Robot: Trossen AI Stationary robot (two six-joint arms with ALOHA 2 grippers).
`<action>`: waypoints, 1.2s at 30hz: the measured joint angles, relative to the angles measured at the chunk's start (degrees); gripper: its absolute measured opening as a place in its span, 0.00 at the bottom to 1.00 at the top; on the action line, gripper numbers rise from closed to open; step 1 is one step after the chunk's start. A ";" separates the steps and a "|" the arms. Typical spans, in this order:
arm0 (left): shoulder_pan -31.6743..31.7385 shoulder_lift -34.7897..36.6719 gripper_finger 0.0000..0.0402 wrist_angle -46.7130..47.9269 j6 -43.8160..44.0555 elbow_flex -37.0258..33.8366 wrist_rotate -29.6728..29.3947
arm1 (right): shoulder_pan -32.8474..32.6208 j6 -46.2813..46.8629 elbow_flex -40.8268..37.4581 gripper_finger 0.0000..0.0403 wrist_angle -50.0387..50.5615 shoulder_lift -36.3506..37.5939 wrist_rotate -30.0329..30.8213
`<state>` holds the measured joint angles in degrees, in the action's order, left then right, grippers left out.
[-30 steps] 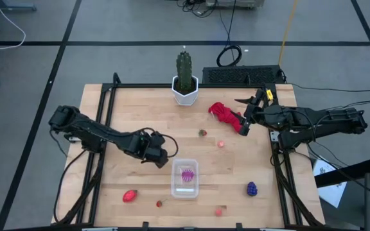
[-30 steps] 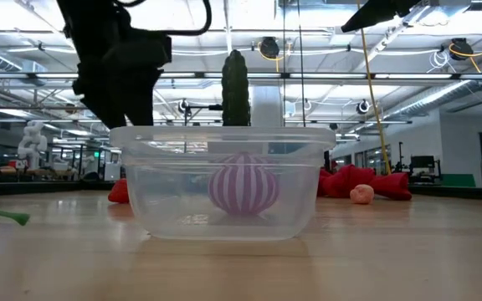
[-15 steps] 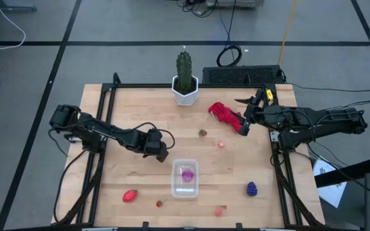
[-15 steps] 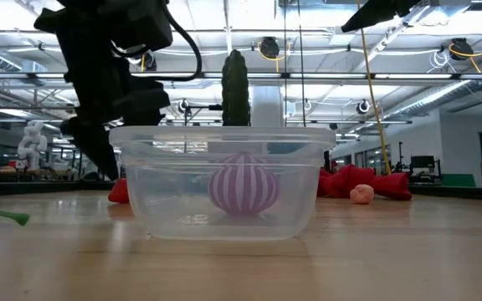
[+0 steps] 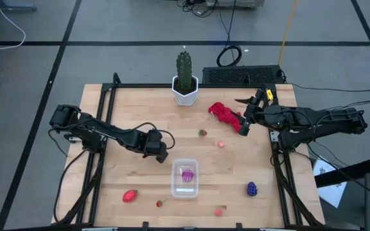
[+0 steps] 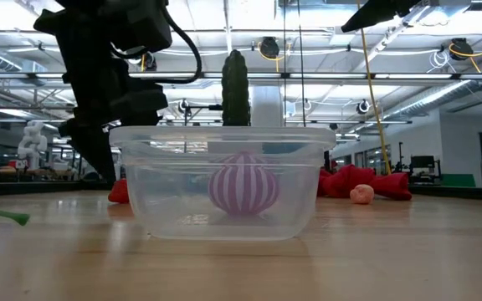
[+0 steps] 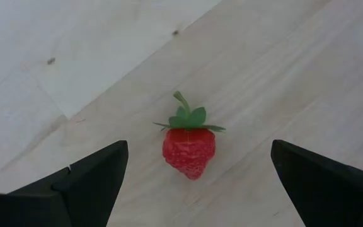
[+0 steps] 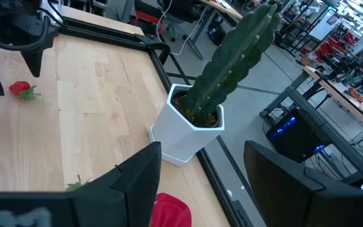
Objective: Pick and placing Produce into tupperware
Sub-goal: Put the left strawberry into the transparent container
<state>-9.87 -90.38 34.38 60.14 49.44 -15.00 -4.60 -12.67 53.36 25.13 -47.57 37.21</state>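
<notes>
My left gripper [image 5: 162, 155] is open, left of the clear tupperware [image 5: 185, 178], fingers pointing down. A red strawberry [image 7: 189, 151] lies on the table beneath and between its fingertips [image 7: 199, 144]. The arm hides it from above, but the low view shows it [image 6: 118, 192]. The striped magenta piece [image 6: 243, 184] sits inside the tupperware [image 6: 224, 180]. On the table lie more strawberries [image 5: 130, 196] [image 5: 159, 204] [image 5: 202, 133], pink pieces [image 5: 221, 144] [image 5: 220, 210] and the purple grape bunch [image 5: 252, 188]. My right gripper [image 5: 243, 127] waits open, high over the red cloth's right end.
The cactus [image 5: 184, 70] in its white pot [image 5: 185, 93] stands at the far edge, with the red cloth [image 5: 223, 112] to its right. Black frame rails [image 5: 105, 115] run along the table's left and right sides. Bare wood lies between the tupperware and the far fruits.
My left gripper has barely moved sideways. It has come down toward the strawberry, its fingers now lower beside the container. Most of this happened in the first half second. The right arm and the fruits have kept still.
</notes>
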 joint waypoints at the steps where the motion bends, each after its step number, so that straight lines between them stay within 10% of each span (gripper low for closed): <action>1: 0.00 -0.25 0.99 -0.02 0.02 -0.01 0.05 | 0.00 0.00 0.00 0.54 -0.01 0.00 0.00; 36: 7.69 -4.12 0.99 -1.67 -15.10 -0.05 8.81 | -0.02 0.04 0.00 0.54 -0.21 -0.07 -3.48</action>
<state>-2.17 -94.50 32.71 45.04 49.39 -6.20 -4.62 -12.62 53.36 24.92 -47.64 33.73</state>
